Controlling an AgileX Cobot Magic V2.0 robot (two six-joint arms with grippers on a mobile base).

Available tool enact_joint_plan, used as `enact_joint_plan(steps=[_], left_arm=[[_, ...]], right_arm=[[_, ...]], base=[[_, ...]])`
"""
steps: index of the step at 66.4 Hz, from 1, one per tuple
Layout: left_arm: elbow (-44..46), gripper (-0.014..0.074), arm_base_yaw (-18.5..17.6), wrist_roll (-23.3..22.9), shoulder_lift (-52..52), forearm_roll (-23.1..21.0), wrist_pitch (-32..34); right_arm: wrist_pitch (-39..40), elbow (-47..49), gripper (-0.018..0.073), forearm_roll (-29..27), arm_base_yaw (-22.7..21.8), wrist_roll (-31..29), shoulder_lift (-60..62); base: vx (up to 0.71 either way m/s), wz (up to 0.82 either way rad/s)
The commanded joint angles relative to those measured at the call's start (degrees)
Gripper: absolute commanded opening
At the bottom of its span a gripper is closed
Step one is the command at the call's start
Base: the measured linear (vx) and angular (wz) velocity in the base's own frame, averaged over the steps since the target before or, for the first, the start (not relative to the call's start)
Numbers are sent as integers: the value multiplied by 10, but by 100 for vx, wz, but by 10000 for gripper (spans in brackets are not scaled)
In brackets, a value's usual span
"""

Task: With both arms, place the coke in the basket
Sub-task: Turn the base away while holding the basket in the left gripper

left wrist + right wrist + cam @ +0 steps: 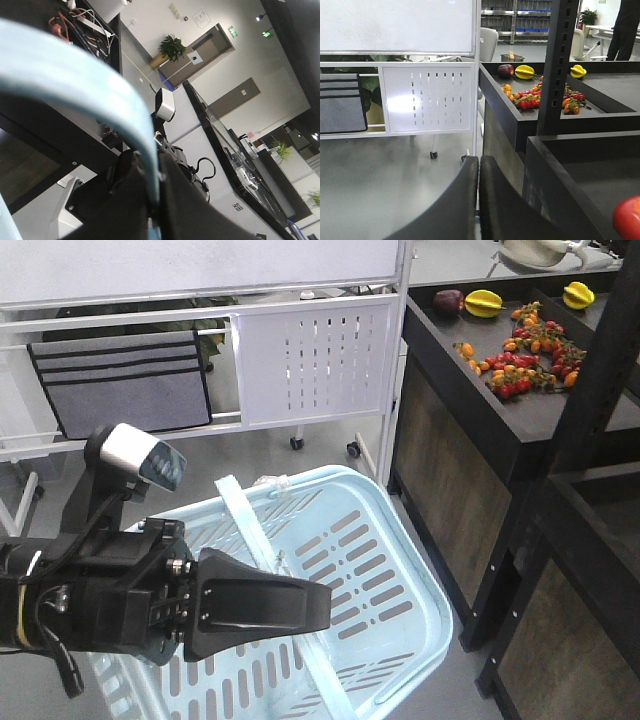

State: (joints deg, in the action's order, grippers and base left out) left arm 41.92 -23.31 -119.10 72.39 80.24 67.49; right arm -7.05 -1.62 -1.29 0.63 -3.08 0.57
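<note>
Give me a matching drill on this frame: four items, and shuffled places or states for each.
Column A
1. handle strap
2. cherry tomatoes
3. grey striped pouch
4. right end effector

Column B
a. lying on the black shelf
b. fingers pressed together
c. clamped in the left end effector
d. hanging on the white rack

Pairs: 1-c, 2-a, 3-d, 4-b
</note>
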Motion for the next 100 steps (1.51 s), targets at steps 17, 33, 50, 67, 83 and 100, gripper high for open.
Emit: enact_joint_plan(steps=[17,33,50,67,83,100], left_arm=[[15,-7,-3,1,-15,-51,116],[15,-7,-3,1,-15,-51,116],[15,-7,-3,1,-15,-51,116],[15,-7,-3,1,-15,-51,116],[15,-7,-3,1,-15,-51,116],[15,-7,-3,1,-15,-51,116]], right_arm=[[45,-5,-5,1,0,0,10],[45,-5,-5,1,0,0,10],[45,-5,-5,1,0,0,10],[45,-5,-5,1,0,0,10],[45,-5,-5,1,0,0,10],[45,-5,-5,1,0,0,10]], base=[[26,8],[23,20],[23,23],[23,29],[22,31],[21,30]])
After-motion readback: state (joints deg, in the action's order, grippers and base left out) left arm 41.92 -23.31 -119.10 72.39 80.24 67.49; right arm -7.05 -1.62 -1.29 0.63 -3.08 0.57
